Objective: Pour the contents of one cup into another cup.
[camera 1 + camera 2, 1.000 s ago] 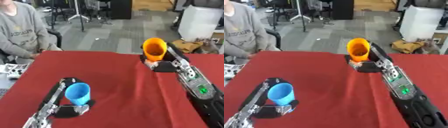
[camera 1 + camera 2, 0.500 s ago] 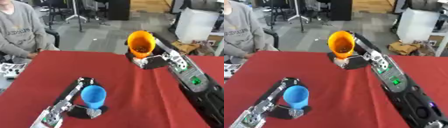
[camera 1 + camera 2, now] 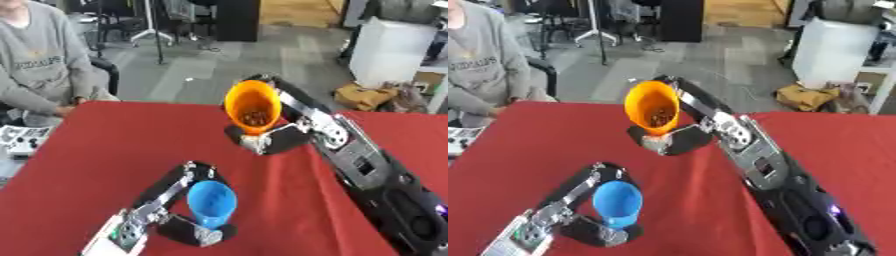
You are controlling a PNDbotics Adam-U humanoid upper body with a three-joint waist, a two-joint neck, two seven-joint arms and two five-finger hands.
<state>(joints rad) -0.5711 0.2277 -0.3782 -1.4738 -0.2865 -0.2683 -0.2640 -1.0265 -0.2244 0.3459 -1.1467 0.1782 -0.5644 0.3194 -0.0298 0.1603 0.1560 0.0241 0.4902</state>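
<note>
red cloth [image 3: 114,150] is covering the whole table i'm working over. nearest me, my left hand [image 3: 188,227] is curling round the blue cup [image 3: 212,202], holding it about upright with its mouth facing up, low near the front edge. further back, my right hand [image 3: 271,141] is gripping the orange cup [image 3: 253,106], lifted and tilted toward me, small brown bits showing inside. beyond, grey floor [image 3: 262,60].
</note>
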